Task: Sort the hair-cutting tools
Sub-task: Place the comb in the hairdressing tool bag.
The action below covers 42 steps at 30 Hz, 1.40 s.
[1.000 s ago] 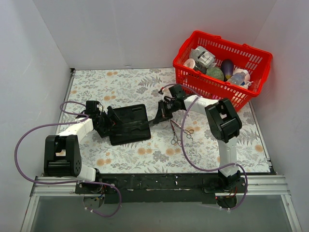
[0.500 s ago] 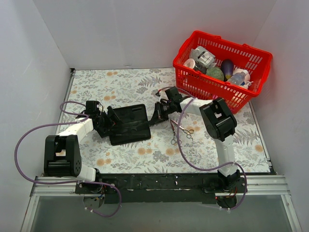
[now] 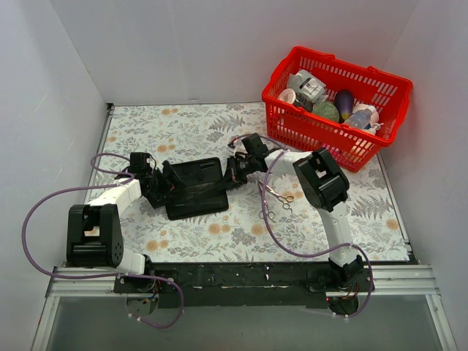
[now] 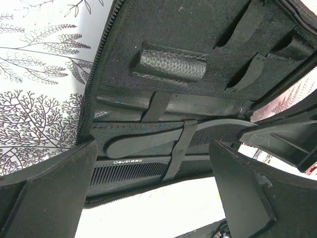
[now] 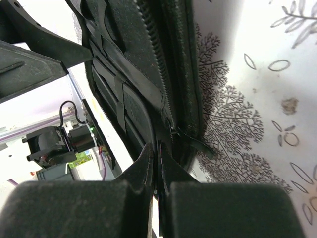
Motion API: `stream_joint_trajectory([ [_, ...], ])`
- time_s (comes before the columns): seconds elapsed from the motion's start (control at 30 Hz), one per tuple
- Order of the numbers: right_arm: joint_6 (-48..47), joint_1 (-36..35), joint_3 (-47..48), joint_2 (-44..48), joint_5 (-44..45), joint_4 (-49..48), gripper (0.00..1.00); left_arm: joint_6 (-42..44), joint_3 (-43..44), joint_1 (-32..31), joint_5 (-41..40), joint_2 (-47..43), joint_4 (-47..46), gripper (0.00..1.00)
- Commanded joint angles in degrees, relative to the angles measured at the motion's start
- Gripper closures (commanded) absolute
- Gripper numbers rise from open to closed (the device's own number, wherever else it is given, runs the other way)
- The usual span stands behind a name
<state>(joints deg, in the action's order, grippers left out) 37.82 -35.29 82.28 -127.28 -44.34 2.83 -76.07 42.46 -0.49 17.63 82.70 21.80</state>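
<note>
Black case (image 3: pixel 196 187) lies open between the arms; left gripper (image 3: pixel 167 183) wide at its left edge, right gripper (image 3: pixel 232 171) pinched shut at its right. Scissors (image 3: pixel 280 197) lie nearby, red basket (image 3: pixel 387 95) behind.

Case (image 3: pixel 196 186) between left hand (image 3: pixel 167 183) and right hand (image 3: pixel 232 174); scissors (image 3: pixel 281 197) right; basket (image 3: pixel 322 135) behind.

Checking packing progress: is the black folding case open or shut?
Open: the case shows its inside, with straps and a tucked black comb visible in the left wrist view.
</note>
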Motion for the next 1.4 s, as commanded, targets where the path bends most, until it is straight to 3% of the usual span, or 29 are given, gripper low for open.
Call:
stream_joint_trajectory([
  [0.0, 1.81, -1.62, 2.27, -1.39, 4.69, -4.06, 0.99, 1.1, -2.38, -0.12, -0.66, 0.98, -0.09, 0.02],
  [0.53, 11.92, -4.17, -9.68, 4.68, 13.84, -13.29, 0.99, 0.93, -2.2, -0.12, -1.19, -0.08, -0.18, 0.02],
  [0.87, 14.12, -6.72, -11.43, 5.29, 15.77, -14.6, 0.99, 0.31, -1.77, -0.12, -4.08, -1.48, 0.7, 0.02],
  [1.13, 14.3, -6.72, -13.37, 5.99, 16.56, -15.05, 0.99, -0.48, -1.5, -0.12, -9.1, -8.77, 0.88, 0.02],
  [1.37, 14.47, -6.72, -13.37, 5.82, 16.91, -15.49, 0.99, -0.39, -1.5, -0.21, -8.66, -9.04, 0.61, 0.02],
])
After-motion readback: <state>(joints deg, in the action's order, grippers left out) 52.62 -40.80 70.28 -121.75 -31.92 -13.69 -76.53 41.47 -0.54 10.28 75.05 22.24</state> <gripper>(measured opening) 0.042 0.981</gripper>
